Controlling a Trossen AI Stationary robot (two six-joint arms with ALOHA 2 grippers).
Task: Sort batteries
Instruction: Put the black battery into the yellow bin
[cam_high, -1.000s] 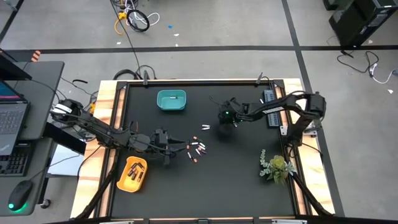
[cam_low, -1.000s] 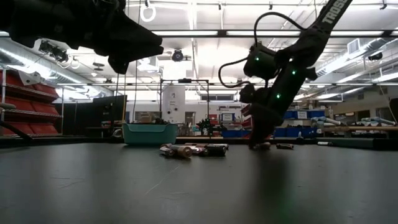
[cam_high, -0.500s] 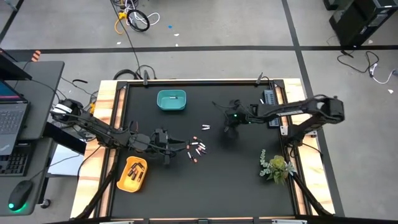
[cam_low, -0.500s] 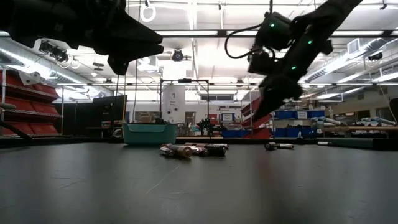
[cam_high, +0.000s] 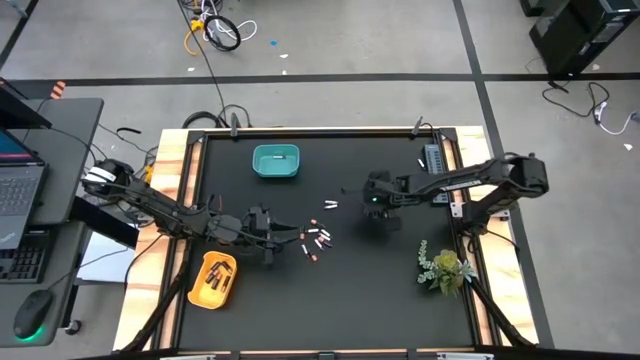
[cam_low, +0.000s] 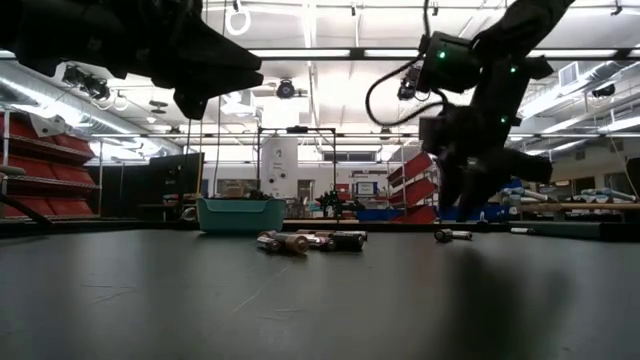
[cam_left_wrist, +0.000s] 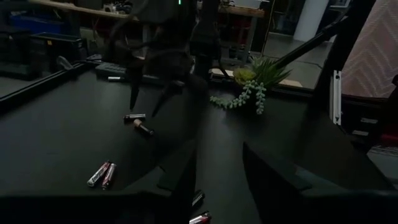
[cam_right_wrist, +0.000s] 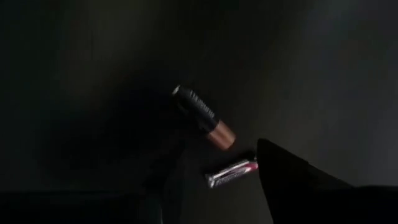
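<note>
Small batteries lie on the black table: a cluster (cam_high: 315, 240) in the middle, a whitish pair (cam_high: 328, 205) farther back, and a black copper-ended one (cam_right_wrist: 202, 117) beside a silver-red one (cam_right_wrist: 231, 173) below my right gripper. My right gripper (cam_high: 378, 212) hangs above the table right of centre, pointing steeply down, open and holding nothing (cam_right_wrist: 214, 199). My left gripper (cam_high: 272, 246) hovers nearly level just left of the cluster, fingers apart (cam_left_wrist: 219, 180), nothing between them. The teal bin (cam_high: 275, 162) stands at the back and the yellow bin (cam_high: 213, 278) at the near left.
A small artificial plant (cam_high: 443, 268) lies by the right edge. A grey ribbed strip (cam_high: 433, 160) sits at the far right corner. The yellow bin holds several batteries. Wooden rails (cam_high: 170, 190) frame the table. Bare black table (cam_high: 350, 300) stretches along the near side.
My right gripper has risen from the table surface, shifted toward the right and near edges, rolled about its own axis and opened. One battery below it has shifted right, next to the other; the rest on the table have stayed where they were.
</note>
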